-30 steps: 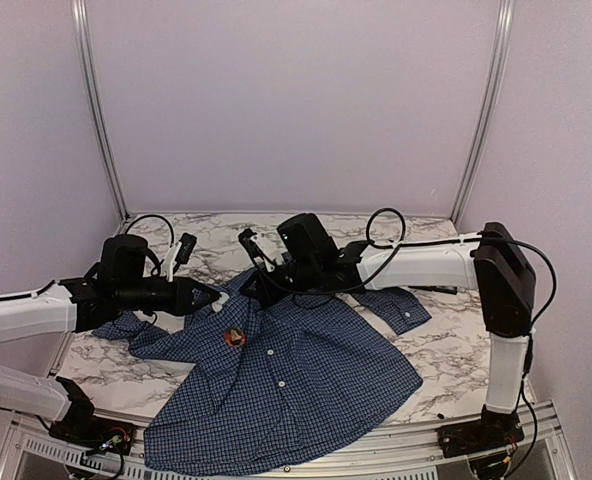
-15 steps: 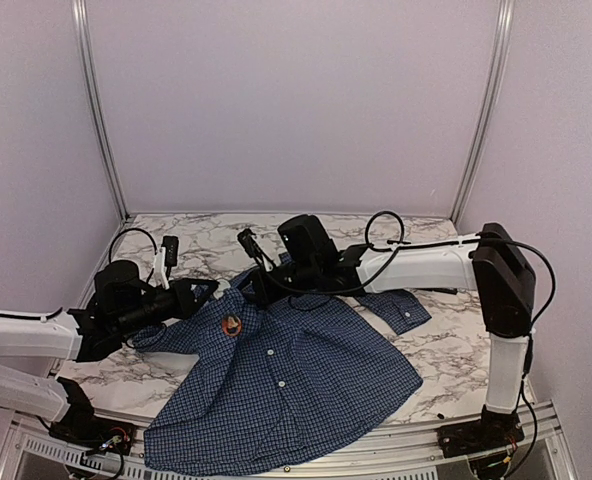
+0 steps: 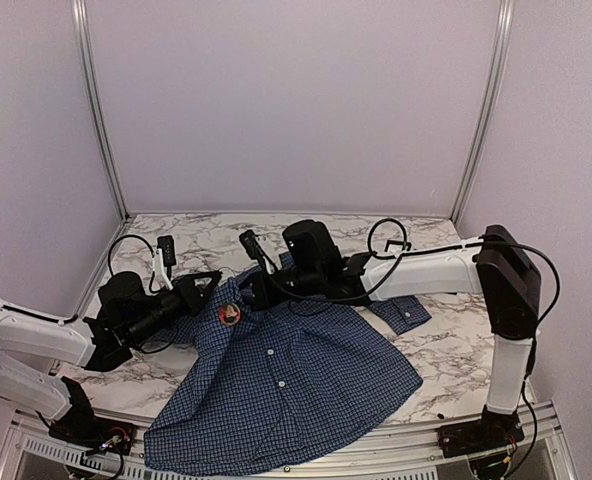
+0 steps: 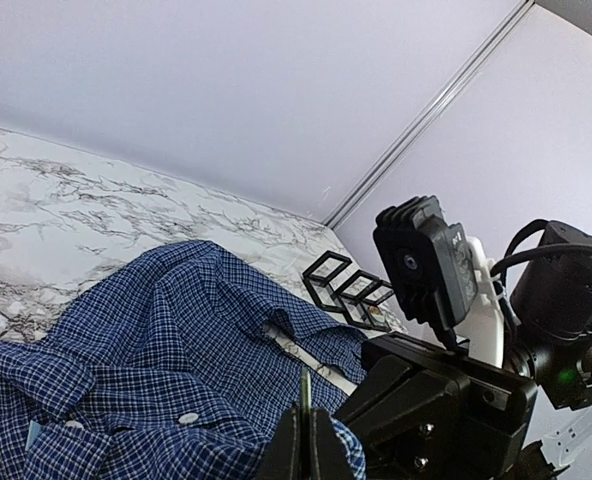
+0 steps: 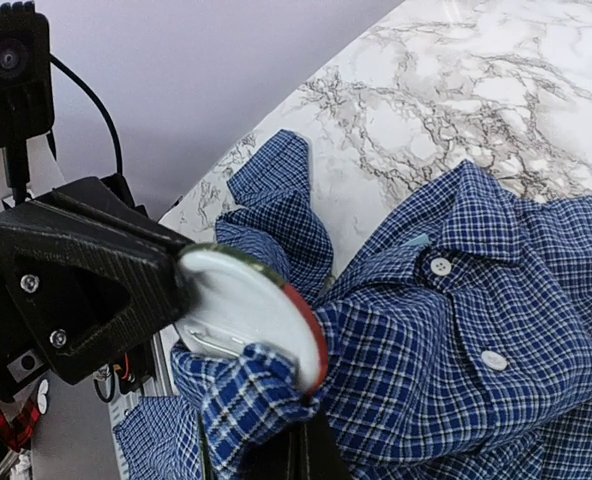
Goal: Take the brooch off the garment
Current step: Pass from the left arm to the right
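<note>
The dark blue checked shirt (image 3: 296, 380) lies spread on the marble table, collar end toward the back left. The round brooch (image 3: 230, 314), red-rimmed with a white back and pin (image 5: 241, 300), is lifted off the table with cloth bunched round its lower edge. My left gripper (image 3: 208, 290) is shut on the brooch's edge, seen edge-on between its fingers in the left wrist view (image 4: 304, 392). My right gripper (image 3: 251, 292) is shut on a fold of shirt (image 5: 246, 410) just below the brooch. The two grippers nearly touch.
A black wire-frame rack (image 4: 351, 290) stands on the marble table (image 3: 446, 350) behind the shirt collar. A sleeve cuff (image 3: 404, 308) lies under the right arm. Walls and metal posts close in the back and sides.
The left gripper has risen slightly. The brooch and the cloth round it have risen and shifted slightly toward the back. The right gripper has stayed on the cloth.
</note>
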Controlling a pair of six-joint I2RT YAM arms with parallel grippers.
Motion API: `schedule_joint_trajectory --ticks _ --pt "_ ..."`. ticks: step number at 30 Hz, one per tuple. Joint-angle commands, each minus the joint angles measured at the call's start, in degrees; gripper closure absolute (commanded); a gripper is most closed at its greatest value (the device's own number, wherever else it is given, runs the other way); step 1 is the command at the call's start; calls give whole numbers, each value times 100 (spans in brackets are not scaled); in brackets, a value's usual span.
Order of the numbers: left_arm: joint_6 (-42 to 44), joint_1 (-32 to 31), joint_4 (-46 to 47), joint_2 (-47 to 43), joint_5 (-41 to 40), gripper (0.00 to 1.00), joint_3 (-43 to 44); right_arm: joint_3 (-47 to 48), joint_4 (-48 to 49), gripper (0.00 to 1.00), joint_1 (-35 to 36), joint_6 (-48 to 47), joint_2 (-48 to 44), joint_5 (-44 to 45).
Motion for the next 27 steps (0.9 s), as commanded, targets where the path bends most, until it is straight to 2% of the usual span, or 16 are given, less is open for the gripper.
schedule_joint_trajectory --ticks 1,7,11,13,21,27 --pt "-306 -126 1104 357 -237 100 -107 126 291 100 239 -74 -37 -230" --pt "-544 -170 1514 655 -239 100 -81 -74 460 96 223 -130 -63 -100" --pt "-724 -173 1617 704 -187 100 -104 -395 840 84 47 -34 -202 -164" --pt "-766 -176 1632 672 -159 100 -115 -512 925 81 -23 -72 -290 -166" --pt "-807 -167 1685 517 -60 100 -166 -1214 1864 65 -240 34 -736 -418" --pt "-874 -162 1909 584 69 100 -161 -1666 2897 60 -355 526 -827 -620"
